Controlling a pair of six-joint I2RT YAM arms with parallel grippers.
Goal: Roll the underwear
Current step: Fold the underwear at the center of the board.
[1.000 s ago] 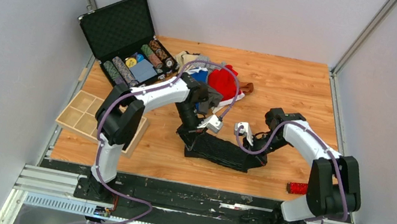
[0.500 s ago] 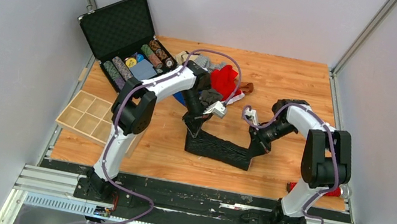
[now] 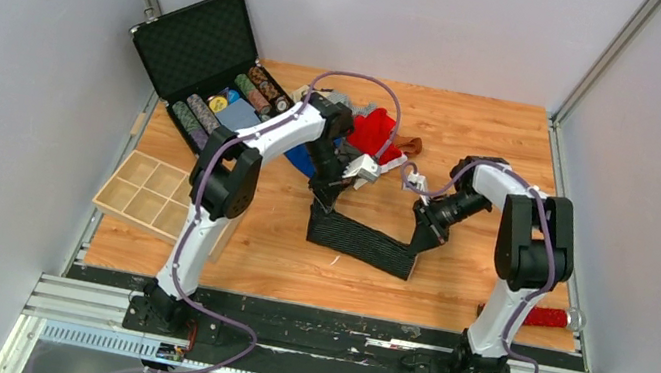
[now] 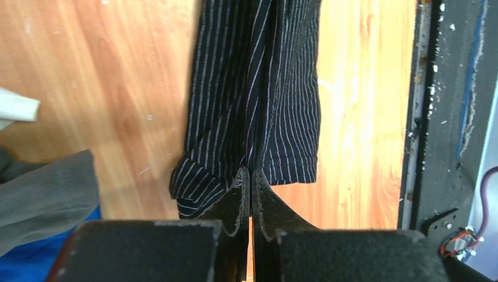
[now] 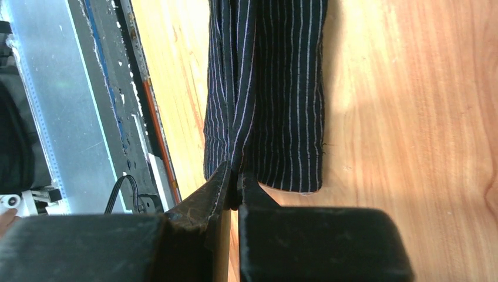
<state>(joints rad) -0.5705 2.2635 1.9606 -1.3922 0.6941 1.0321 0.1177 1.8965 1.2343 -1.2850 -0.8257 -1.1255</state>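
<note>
Pinching one short end of the black striped underwear [image 4: 258,88] with the left fingers [image 4: 230,202], pressed tight together on the cloth. Same with the right fingers [image 5: 207,200]: clamped onto the opposite short end.

Stretched between the two as a narrow band, stripes running along its length. Long axis left to right across the desk [image 3: 496,143], left end slightly farther from the arm bases. Both ends drawn up to the fingers, middle lying on the wood, just in front of the heap of other underwear [image 3: 374,135].

Against a second ago: pulled straighter and flatter, less bunched, and shifted away from the near edge toward the heap; both arms reaching farther in.

Farther out: open black case [image 3: 198,48] at the far left corner, wooden tray [image 3: 143,191] at the left edge, red bristly stick [image 3: 543,315] by the right arm.
</note>
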